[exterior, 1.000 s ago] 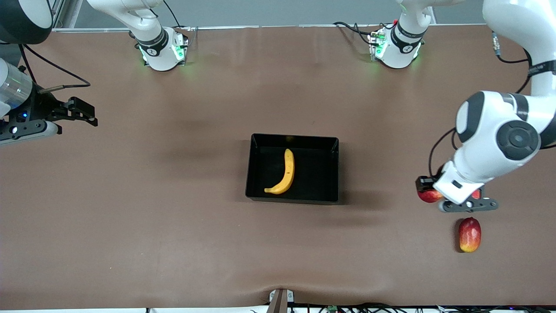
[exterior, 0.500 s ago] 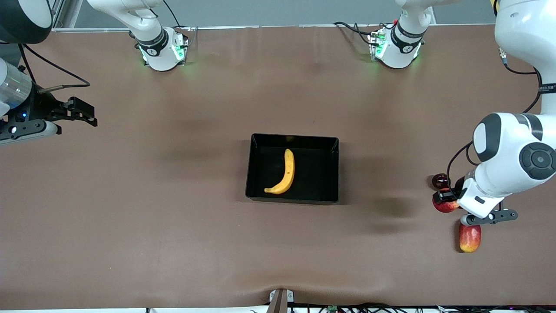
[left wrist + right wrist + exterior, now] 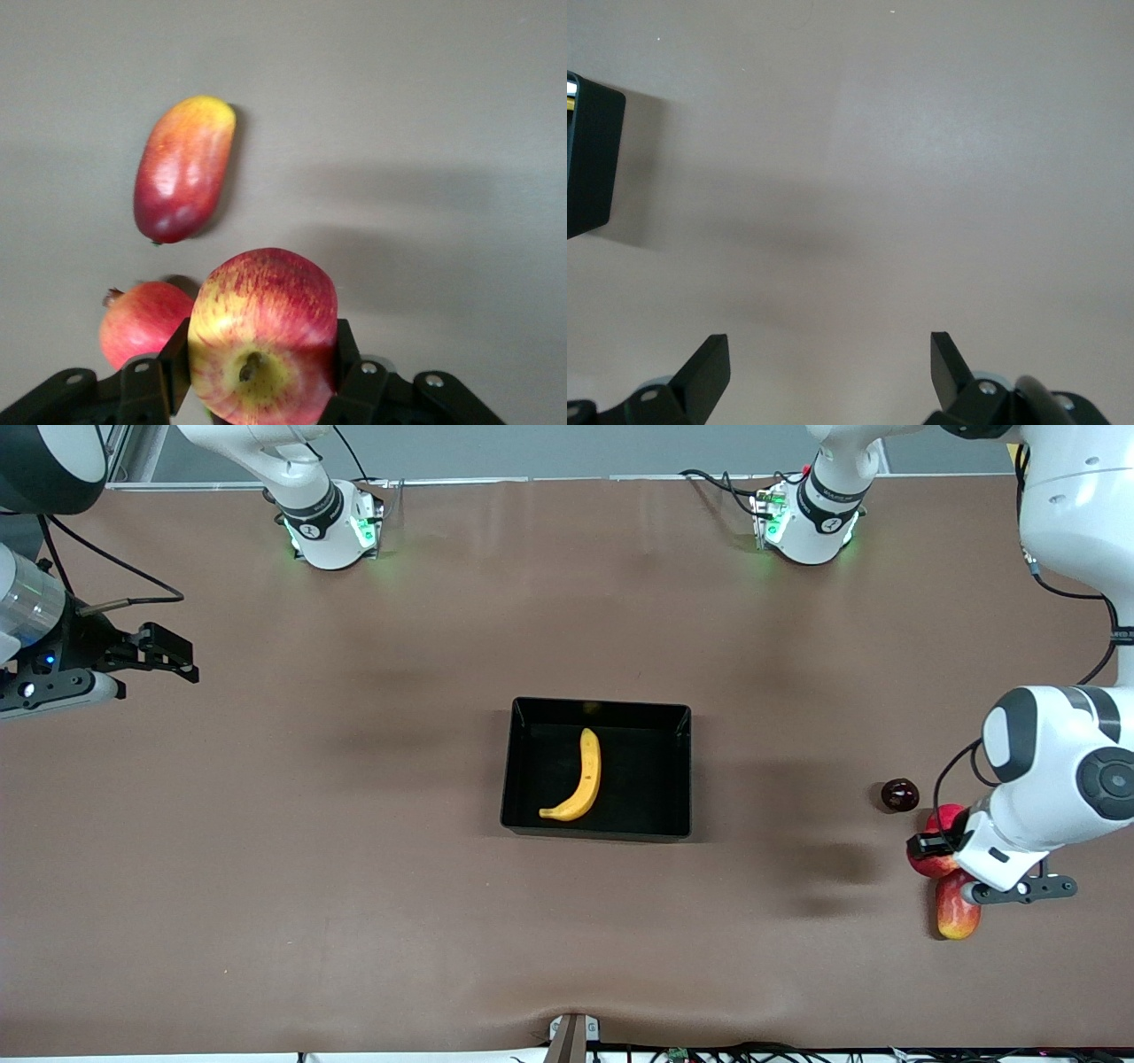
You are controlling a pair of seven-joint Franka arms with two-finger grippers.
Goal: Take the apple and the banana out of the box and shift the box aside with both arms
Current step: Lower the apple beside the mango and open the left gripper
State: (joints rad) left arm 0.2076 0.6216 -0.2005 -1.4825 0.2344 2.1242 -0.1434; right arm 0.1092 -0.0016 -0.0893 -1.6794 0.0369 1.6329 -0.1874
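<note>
Front view, progress: the apple (image 3: pixel 941 849) is already out of the box (image 3: pixel 682 771); the banana (image 3: pixel 580 778) lies alone inside the box, so it must yet be taken out, and then the box moved aside.
Front view, left gripper: the left gripper (image 3: pixel 952 859) is up in the air over the table (image 3: pixel 354 886) at the left arm's end, well apart from the box, with the apple under its wrist.
Front view, fruits near it: a mango-like fruit (image 3: pixel 955 911) lies just beside the apple in this view, nearer to the camera; a small dark round fruit (image 3: pixel 899 794) lies farther from the camera.
Front view, right gripper: the right gripper (image 3: pixel 173 657) waits over the right arm's end of the table, well apart from the box, holding nothing.
Left wrist view, grip: the apple (image 3: pixel 262 341) sits between the two fingers (image 3: pixel 350 372), which pinch it on both sides; its stem dimple faces the camera.
Left wrist view, below: the mango-like fruit (image 3: pixel 182 170) and a plain pinkish-red round fruit (image 3: pixel 140 323) lie on the table under the held apple; I judge the apple is not yet set down.
Right wrist view, jaws: the fingers (image 3: pixel 709 370) are spread wide with only bare table between them.
Right wrist view, box: one corner of the box (image 3: pixel 592 164) shows at the edge, well apart from the jaws.
</note>
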